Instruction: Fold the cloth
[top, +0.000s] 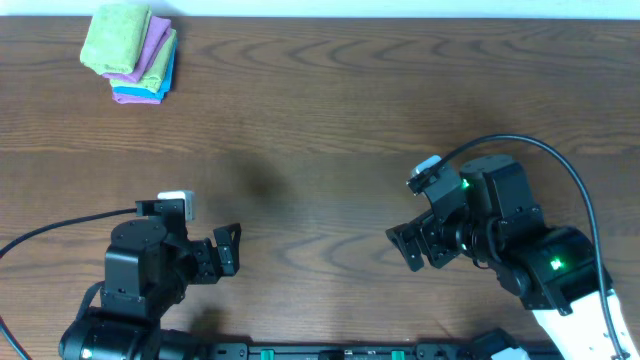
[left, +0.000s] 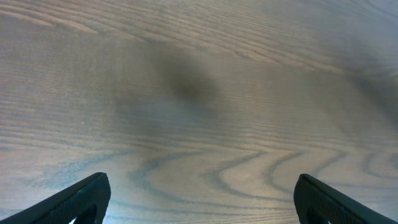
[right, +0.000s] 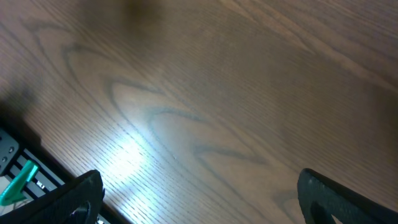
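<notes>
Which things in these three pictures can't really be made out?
Overhead view: the pile of folded green, pink and blue cloths is small; the top green one partly covers the others, so their count is unclear.
Left wrist view: the left hand shows only its two black tips; the bottom edge cuts off the rest.
Right wrist view: the right hand likewise; a teal part in the bottom-left corner is cut off too.

Brown wood-grain tabletop (left: 249, 93) beneath the left gripper (left: 202, 208)
Its two black fingertips (left: 81, 200) sit in the lower corners, spread wide apart, with curved grain showing between them. A soft dark shadow (left: 186, 84) lies on the wood above centre.
</notes>
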